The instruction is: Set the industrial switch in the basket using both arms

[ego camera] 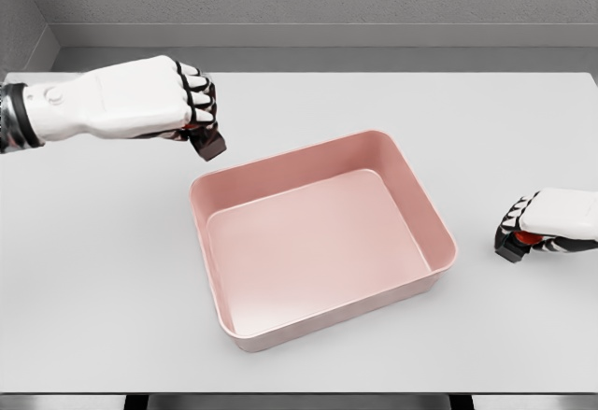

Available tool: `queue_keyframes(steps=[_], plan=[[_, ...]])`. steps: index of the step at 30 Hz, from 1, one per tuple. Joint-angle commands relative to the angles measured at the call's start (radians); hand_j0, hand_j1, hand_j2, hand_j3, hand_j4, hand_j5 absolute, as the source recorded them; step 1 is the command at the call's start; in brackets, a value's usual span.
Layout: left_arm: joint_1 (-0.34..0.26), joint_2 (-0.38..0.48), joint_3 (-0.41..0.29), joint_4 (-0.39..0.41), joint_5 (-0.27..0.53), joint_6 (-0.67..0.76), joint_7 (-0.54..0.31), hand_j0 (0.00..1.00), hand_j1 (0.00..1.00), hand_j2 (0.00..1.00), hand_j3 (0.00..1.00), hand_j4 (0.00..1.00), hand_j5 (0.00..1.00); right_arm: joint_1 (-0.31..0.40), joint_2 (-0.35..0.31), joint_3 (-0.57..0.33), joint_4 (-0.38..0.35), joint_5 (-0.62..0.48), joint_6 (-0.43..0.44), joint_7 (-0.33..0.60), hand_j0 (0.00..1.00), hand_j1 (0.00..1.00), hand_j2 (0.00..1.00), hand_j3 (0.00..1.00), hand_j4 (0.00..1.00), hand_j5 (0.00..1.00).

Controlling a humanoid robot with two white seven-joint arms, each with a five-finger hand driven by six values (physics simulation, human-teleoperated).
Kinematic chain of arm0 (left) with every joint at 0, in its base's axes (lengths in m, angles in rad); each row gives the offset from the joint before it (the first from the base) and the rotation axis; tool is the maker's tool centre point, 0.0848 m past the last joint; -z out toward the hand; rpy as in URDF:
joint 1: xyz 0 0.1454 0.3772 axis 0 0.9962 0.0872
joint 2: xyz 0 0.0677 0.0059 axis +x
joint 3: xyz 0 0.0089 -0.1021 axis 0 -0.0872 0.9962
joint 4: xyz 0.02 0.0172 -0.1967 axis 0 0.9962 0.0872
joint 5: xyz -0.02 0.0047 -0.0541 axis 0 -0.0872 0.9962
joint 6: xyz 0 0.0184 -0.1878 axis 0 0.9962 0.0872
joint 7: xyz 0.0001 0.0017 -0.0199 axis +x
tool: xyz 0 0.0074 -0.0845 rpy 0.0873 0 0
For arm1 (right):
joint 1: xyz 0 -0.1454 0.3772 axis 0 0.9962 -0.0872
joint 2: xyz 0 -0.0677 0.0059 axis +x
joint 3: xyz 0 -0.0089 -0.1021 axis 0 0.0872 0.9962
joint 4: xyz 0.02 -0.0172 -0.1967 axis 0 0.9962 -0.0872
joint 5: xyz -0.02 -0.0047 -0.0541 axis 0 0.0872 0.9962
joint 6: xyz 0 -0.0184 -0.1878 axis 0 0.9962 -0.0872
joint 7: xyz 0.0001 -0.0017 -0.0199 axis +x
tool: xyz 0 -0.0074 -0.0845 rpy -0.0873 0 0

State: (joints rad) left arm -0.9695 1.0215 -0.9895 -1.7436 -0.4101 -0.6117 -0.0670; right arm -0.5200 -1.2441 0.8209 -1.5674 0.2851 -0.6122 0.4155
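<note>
At ten o'clock my left robot hand grips a switch; the right grips another; basket unfilled.

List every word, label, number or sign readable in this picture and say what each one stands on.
None can be read. The pink basket is plain, with no print on its walls or floor. The white table bears no marking. The dark object in the left hand and the dark and red object in the right hand are mostly covered by fingers; no lettering shows on either.
</note>
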Motion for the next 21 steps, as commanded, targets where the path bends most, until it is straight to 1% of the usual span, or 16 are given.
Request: queue_keyframes(steps=[1, 4, 9, 11, 14, 15, 17, 18, 19, 20, 21], plan=[[0.003, -0.006, -0.001, -0.022, 0.013, 0.001, -0.017, 0.30, 0.30, 0.30, 0.30, 0.30, 0.30, 0.000, -0.001, 0.000, 0.000, -0.004, 0.001, 0.000, 0.53, 0.53, 0.53, 0.53, 0.53, 0.53], [0.018, -0.038, -0.005, -0.022, 0.013, 0.001, -0.030, 0.30, 0.30, 0.30, 0.30, 0.30, 0.30, 0.000, -0.001, -0.002, 0.000, -0.004, 0.001, 0.000, 0.49, 0.49, 0.49, 0.49, 0.49, 0.49], [0.023, -0.087, -0.012, -0.022, 0.013, 0.001, -0.076, 0.30, 0.30, 0.30, 0.30, 0.30, 0.30, -0.006, -0.001, -0.002, 0.000, -0.004, 0.001, 0.000, 0.49, 0.49, 0.49, 0.49, 0.49, 0.49], [0.021, -0.115, -0.031, -0.022, 0.013, 0.001, -0.102, 0.30, 0.30, 0.30, 0.30, 0.30, 0.30, -0.008, -0.003, -0.023, 0.000, -0.004, 0.001, -0.001, 0.49, 0.49, 0.49, 0.49, 0.49, 0.49], [0.020, -0.141, -0.035, -0.022, 0.013, 0.001, -0.119, 0.30, 0.30, 0.30, 0.30, 0.30, 0.30, -0.011, -0.001, -0.034, 0.000, -0.004, 0.001, -0.003, 0.49, 0.49, 0.49, 0.49, 0.49, 0.49], [0.020, -0.155, -0.052, -0.022, 0.013, 0.001, -0.123, 0.30, 0.30, 0.30, 0.30, 0.30, 0.30, -0.011, -0.001, -0.045, -0.002, -0.004, 0.001, -0.003, 0.49, 0.49, 0.49, 0.49, 0.49, 0.49], [0.020, -0.172, -0.064, -0.022, 0.013, 0.001, -0.125, 0.30, 0.30, 0.30, 0.30, 0.30, 0.30, -0.012, 0.000, -0.054, -0.008, -0.004, 0.001, -0.004, 0.49, 0.49, 0.49, 0.49, 0.49, 0.49], [0.020, -0.193, -0.089, -0.022, 0.011, 0.001, -0.128, 0.30, 0.30, 0.30, 0.30, 0.30, 0.30, -0.017, 0.003, -0.054, -0.011, -0.004, 0.001, -0.004, 0.49, 0.49, 0.49, 0.49, 0.49, 0.49], [0.023, -0.199, -0.092, -0.022, 0.011, 0.001, -0.142, 0.30, 0.30, 0.30, 0.30, 0.30, 0.30, -0.021, 0.003, -0.054, -0.013, -0.006, 0.001, -0.006, 0.49, 0.49, 0.49, 0.49, 0.49, 0.49], [0.028, -0.205, -0.113, -0.022, 0.008, 0.001, -0.146, 0.30, 0.30, 0.30, 0.30, 0.30, 0.30, -0.021, 0.003, -0.055, -0.013, -0.006, 0.001, -0.007, 0.49, 0.49, 0.49, 0.49, 0.49, 0.49], [0.031, -0.205, -0.115, -0.022, 0.008, 0.001, -0.148, 0.30, 0.30, 0.30, 0.30, 0.30, 0.30, -0.023, 0.003, -0.055, -0.014, -0.006, 0.001, -0.007, 0.49, 0.49, 0.49, 0.49, 0.49, 0.49]])
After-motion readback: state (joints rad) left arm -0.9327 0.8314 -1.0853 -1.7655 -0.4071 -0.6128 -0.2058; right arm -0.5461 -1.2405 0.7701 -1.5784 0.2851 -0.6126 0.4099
